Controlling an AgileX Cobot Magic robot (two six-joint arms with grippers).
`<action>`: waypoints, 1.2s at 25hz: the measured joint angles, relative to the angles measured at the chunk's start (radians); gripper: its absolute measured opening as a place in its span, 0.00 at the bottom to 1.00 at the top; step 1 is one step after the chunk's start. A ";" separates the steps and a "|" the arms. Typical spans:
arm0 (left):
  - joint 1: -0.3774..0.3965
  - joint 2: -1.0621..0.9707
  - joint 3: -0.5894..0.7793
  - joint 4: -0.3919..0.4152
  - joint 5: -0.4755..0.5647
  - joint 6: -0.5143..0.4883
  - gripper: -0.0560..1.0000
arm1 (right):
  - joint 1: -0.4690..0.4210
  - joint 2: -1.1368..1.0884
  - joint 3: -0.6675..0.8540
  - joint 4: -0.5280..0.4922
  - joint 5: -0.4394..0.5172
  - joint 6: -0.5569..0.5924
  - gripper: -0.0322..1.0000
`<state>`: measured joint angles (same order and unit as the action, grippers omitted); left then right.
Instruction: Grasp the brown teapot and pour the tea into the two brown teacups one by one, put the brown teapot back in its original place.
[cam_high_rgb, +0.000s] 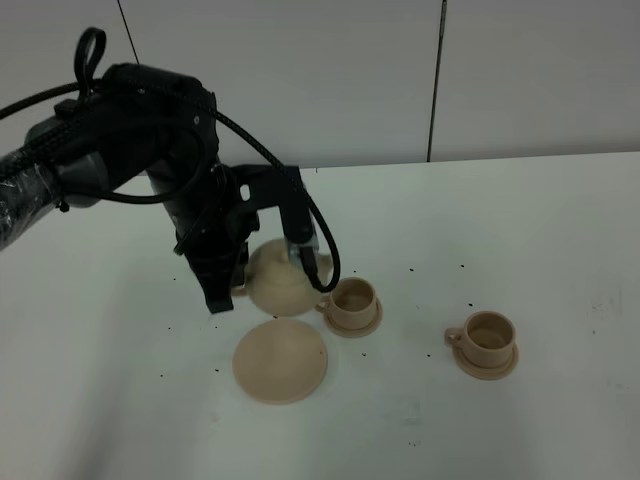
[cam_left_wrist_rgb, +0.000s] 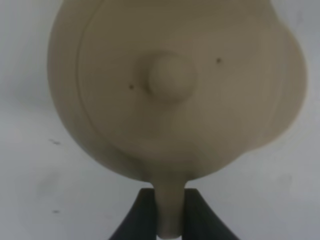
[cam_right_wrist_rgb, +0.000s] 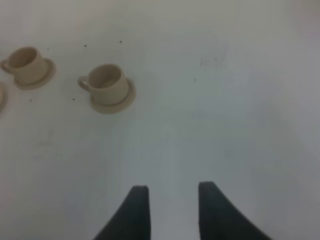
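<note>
The brown teapot (cam_high_rgb: 278, 282) hangs off the table, just behind the wide flat saucer (cam_high_rgb: 280, 362) and close to the left of the nearer teacup (cam_high_rgb: 352, 304). My left gripper (cam_high_rgb: 235, 285) is shut on its loop handle. In the left wrist view the pot (cam_left_wrist_rgb: 175, 85) fills the picture, lid knob toward the camera, and its handle (cam_left_wrist_rgb: 170, 210) is pinched between the dark fingers (cam_left_wrist_rgb: 142, 215). The second teacup (cam_high_rgb: 487, 340) stands on its small saucer further right. My right gripper (cam_right_wrist_rgb: 173, 192) is open over bare table, well apart from both cups (cam_right_wrist_rgb: 31, 64) (cam_right_wrist_rgb: 107, 84).
A black cable (cam_high_rgb: 320, 250) loops from the left arm across the teapot's right side. Small dark specks are scattered over the white table (cam_high_rgb: 520, 230). A grey panelled wall (cam_high_rgb: 450, 70) rises behind the table's far edge.
</note>
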<state>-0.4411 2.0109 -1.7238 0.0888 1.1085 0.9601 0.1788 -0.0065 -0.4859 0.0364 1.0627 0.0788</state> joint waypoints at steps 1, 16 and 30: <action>-0.002 0.000 -0.018 0.001 0.006 0.000 0.21 | 0.000 0.000 0.000 0.000 0.000 0.000 0.26; -0.080 0.177 -0.326 -0.062 0.080 0.004 0.21 | 0.000 0.000 0.000 0.000 0.000 0.000 0.26; -0.149 0.267 -0.455 -0.079 0.080 -0.001 0.21 | 0.000 0.000 0.000 0.000 0.000 0.000 0.26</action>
<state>-0.5903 2.2774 -2.1783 0.0097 1.1890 0.9587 0.1788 -0.0065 -0.4859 0.0364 1.0627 0.0788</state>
